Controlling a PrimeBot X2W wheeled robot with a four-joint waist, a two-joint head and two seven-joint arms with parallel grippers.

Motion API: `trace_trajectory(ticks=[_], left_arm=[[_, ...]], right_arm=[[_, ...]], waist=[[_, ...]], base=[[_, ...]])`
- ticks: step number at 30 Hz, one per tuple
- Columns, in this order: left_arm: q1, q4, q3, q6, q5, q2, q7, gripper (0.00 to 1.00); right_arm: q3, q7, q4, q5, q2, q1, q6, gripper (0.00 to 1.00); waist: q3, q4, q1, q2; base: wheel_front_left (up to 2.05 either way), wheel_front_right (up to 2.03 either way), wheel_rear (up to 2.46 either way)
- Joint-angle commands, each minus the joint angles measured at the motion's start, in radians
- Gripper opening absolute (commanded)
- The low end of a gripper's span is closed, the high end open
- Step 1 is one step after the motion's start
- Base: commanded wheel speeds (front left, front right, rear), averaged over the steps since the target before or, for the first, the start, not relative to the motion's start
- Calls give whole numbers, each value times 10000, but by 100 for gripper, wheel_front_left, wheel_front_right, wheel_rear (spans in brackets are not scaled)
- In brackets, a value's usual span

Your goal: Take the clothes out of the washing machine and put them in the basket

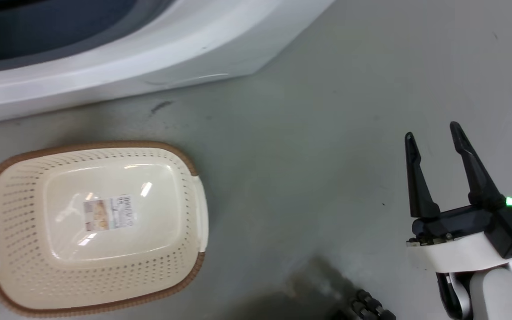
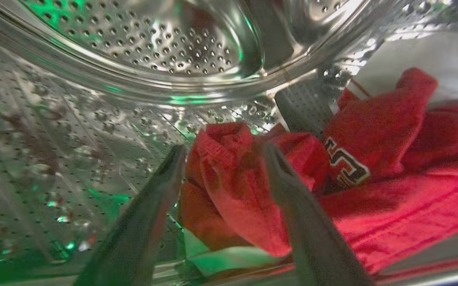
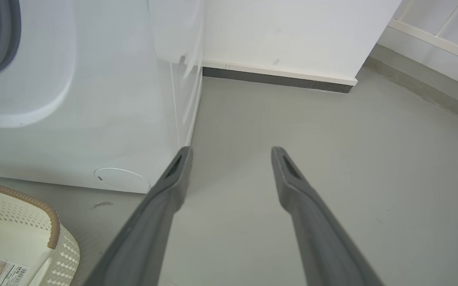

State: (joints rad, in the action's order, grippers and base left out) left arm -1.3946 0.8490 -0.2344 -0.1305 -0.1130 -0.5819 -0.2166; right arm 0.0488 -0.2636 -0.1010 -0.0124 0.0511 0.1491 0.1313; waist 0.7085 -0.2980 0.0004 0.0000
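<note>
Straddling red clothes [image 2: 233, 186] in washer drum [image 2: 153, 47]: L fingers [image 2: 161, 198] wide apart, no grip; R fingers [image 3: 165, 198] apart, empty, over floor [image 3: 332, 139].

One basket [image 1: 25, 186], one washing machine [image 1: 105, 62], perhaps two red garments [image 2: 372, 131], tangled together.

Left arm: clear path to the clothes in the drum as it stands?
Probably yes. The left gripper is open inside the drum, its fingers framing a fold of the clothes, with nothing between them. Whether the fold sits within the jaws is hard to tell.
</note>
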Motion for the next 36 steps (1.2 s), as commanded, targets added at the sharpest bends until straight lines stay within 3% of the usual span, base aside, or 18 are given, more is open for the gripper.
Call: trace_trajectory(ticks=[1,5,12,23,24,26,32,36], left_arm=[[-416,170,-132,19,-73,-51,-226,100],[-1364,806,-715,19,-216,-697,-1252,100],[-2580,1217,-1519,18,-617,-1352,-2572,100],[-2761,1496,-2676,16,-1803,-1813,-4269,100],[-2749,1475,-2738,16,-1899,-1850,-4330,87],[-2737,1429,-2869,16,-2095,-1883,-4417,0],[-2834,1153,-3167,17,-2384,-1976,-3840,0],[-2789,970,-3290,16,-2434,-1823,-2708,0]], right_arm=[[81,-18,-85,-95,-18,26,-10,100],[509,-18,-215,-373,-23,-59,-10,100],[1060,-18,-505,-622,-20,-173,-10,100],[1118,-18,-619,-837,-20,65,-10,100],[1120,-18,-642,-859,-20,84,-10,100],[1154,-18,-701,-859,-20,152,-10,100],[1161,-18,-781,-733,-20,360,-10,100],[1016,-18,-733,-663,-17,491,-10,100]], waist=[[608,-600,-4,0],[1048,-960,-4,0],[1597,-1287,-4,0],[1986,-1475,-4,0],[2004,-1471,-4,0],[2033,-1466,-4,0],[2049,-1395,-4,0],[1799,-1230,-4,0]], base=[[0,0,0],[0,0,0],[0,0,0],[0,0,0],[0,0,0],[0,0,0],[0,0,0],[0,0,0]])
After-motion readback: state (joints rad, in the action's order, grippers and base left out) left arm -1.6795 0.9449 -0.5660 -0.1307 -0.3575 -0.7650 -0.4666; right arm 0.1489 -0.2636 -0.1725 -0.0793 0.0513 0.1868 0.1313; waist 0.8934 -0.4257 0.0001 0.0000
